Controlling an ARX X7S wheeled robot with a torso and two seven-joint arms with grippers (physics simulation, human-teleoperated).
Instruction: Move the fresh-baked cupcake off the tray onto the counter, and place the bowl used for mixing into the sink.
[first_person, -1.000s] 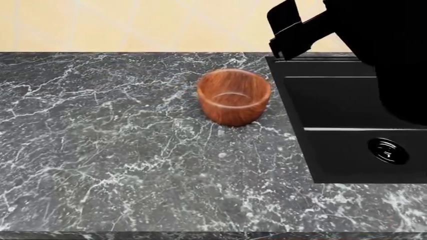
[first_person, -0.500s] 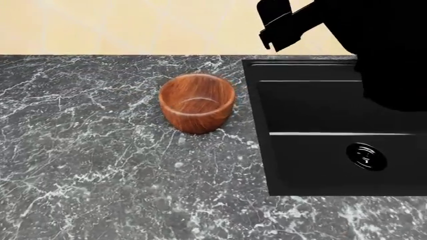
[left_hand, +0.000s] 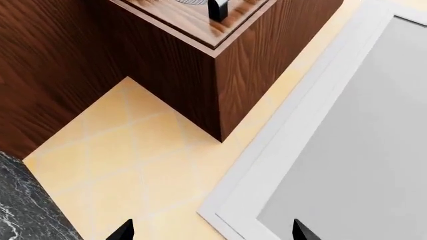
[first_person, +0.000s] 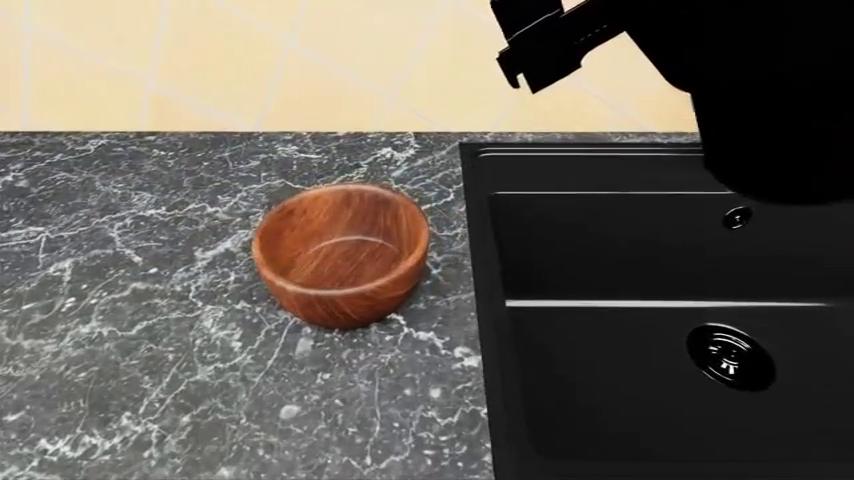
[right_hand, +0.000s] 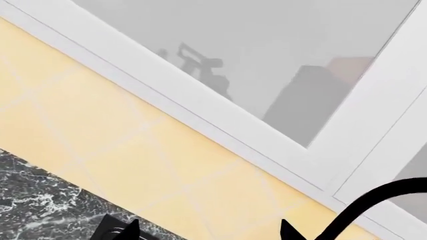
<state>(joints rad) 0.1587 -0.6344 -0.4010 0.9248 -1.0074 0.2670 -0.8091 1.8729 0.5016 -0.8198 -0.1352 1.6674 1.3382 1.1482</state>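
The reddish-brown wooden bowl (first_person: 340, 255) stands upright and empty on the dark marble counter (first_person: 134, 350), just left of the black sink (first_person: 641, 250) with its round metal drain (first_person: 730, 357). My right arm (first_person: 761, 90) is raised above the sink's back edge, well clear of the bowl. My right gripper (right_hand: 210, 233) is open and empty, facing the yellow tiled wall and window. My left gripper (left_hand: 212, 234) is open and empty, and it is out of the head view. The cupcake and the tray are out of view.
A black curved faucet (right_hand: 373, 205) shows in the right wrist view. A yellow tiled wall (first_person: 267, 60) runs behind the counter. The left wrist view shows a dark wooden cabinet (left_hand: 167, 60) and a white-framed window (left_hand: 360, 150).
The head view has shifted right: the bowl and sink now lie further left and lower in it, with more of the wall showing. The bowl has not moved on the counter.
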